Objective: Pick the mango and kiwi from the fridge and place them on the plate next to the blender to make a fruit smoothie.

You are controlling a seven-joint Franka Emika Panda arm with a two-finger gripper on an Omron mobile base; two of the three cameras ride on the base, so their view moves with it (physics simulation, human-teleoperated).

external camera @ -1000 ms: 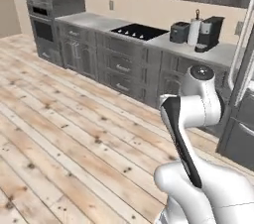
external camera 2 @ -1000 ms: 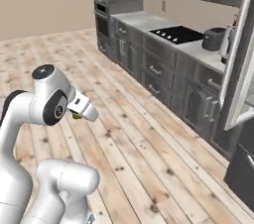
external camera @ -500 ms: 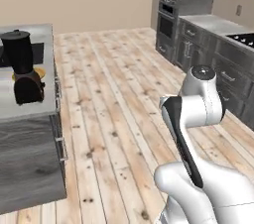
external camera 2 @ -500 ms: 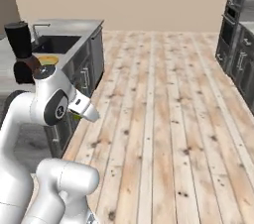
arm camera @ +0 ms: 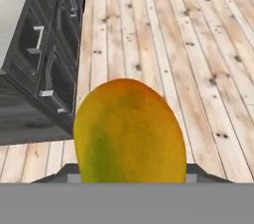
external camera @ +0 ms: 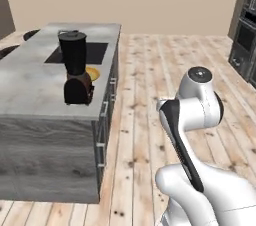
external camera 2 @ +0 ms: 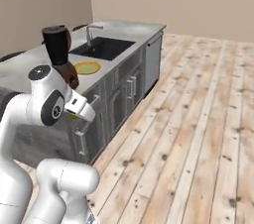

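I've got the mango clamped in the gripper, jaws closed on it, fruit filling the lower hand view, yellow-orange with a green flush. In the right base view a sliver of it peeks out under the hand, held over the wood floor just off the island counter. The blender stands on that grey counter near its edge, and the plate sits just beside it, between blender and sink.
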